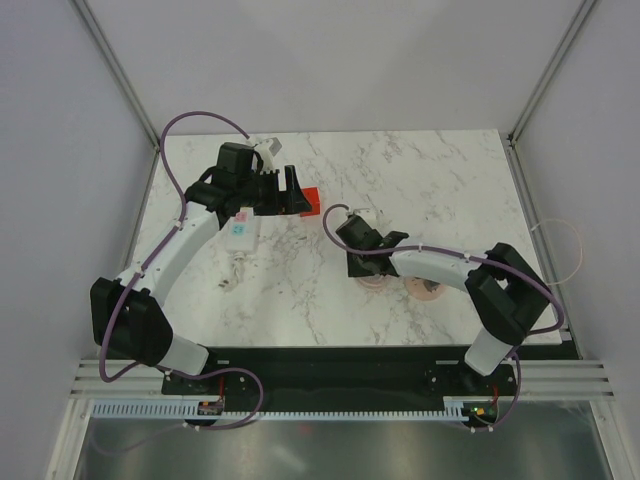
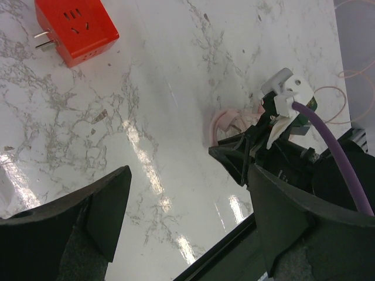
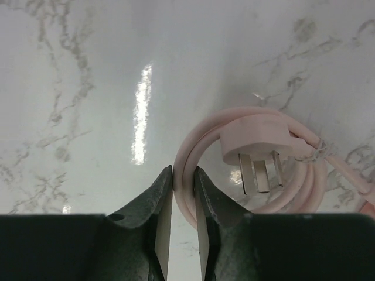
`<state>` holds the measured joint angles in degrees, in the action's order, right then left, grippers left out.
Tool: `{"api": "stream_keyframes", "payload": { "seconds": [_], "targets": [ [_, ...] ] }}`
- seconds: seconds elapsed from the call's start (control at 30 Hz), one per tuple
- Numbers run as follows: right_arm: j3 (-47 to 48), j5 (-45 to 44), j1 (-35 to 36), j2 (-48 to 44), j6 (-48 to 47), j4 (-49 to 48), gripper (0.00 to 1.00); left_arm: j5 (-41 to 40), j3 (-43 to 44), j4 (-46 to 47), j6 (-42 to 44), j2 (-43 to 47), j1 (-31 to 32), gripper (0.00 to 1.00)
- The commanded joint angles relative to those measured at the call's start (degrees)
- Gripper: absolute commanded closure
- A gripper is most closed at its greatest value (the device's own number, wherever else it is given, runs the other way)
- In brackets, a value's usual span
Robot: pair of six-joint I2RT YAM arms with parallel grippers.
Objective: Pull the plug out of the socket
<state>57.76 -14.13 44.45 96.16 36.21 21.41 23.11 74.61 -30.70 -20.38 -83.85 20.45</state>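
Currently, plug [image 2: 75,29]: loose on table [image 2: 176,88], prongs bare.
Power strip [image 1: 241,232]: under left arm [image 1: 180,245].
Left gripper [image 2: 187,199]: jaws apart, empty.
Right gripper [image 3: 183,172]: letting go of pink cord [image 3: 188,153].
Next: lift clear without nudging plug.

One marble table [image 1: 420,180]; two arms [image 1: 170,250], each trailing one purple lead [image 2: 334,152] and ending in one gripper. That makes two, the left gripper [image 2: 188,172] and the right gripper [image 3: 183,172], with two fingers apiece; one red-orange plug [image 2: 76,29], two prongs showing on its side; one white socket [image 1: 243,235], two coloured squares in sight; one looped pink cable [image 3: 188,149], bearing one flat pink plug head [image 3: 258,137] with three prongs; overhead, two pinkish rounds [image 1: 430,290].
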Motion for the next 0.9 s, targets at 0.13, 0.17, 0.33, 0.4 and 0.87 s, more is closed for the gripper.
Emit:
{"api": "stream_keyframes", "payload": {
  "seconds": [0.13,0.17,0.33,0.4,0.87],
  "targets": [
    [5.08,2.44,3.01,-1.15,-0.43,-1.63,0.64,0.88,-0.17,1.96,-0.71,-0.35,0.21,0.12],
    [5.26,2.53,3.01,-1.32,-0.70,-1.63,0.61,0.88,-0.17,1.96,-0.71,-0.35,0.29,0.12],
    [6.84,0.08,3.01,-4.04,-2.80,1.96,0.27,0.88,-0.25,1.87,-0.62,-0.35,0.21,0.12],
    [7.81,-3.61,2.93,-6.58,-3.85,5.56,0.21,1.32,-0.34,1.87,-0.71,-0.43,0.30,0.12],
    [-9.85,-11.18,-8.31,-39.00,3.34,21.39,0.04,4.66,-0.34,4.59,-4.05,-6.14,15.04,0.22]
  ]
}}
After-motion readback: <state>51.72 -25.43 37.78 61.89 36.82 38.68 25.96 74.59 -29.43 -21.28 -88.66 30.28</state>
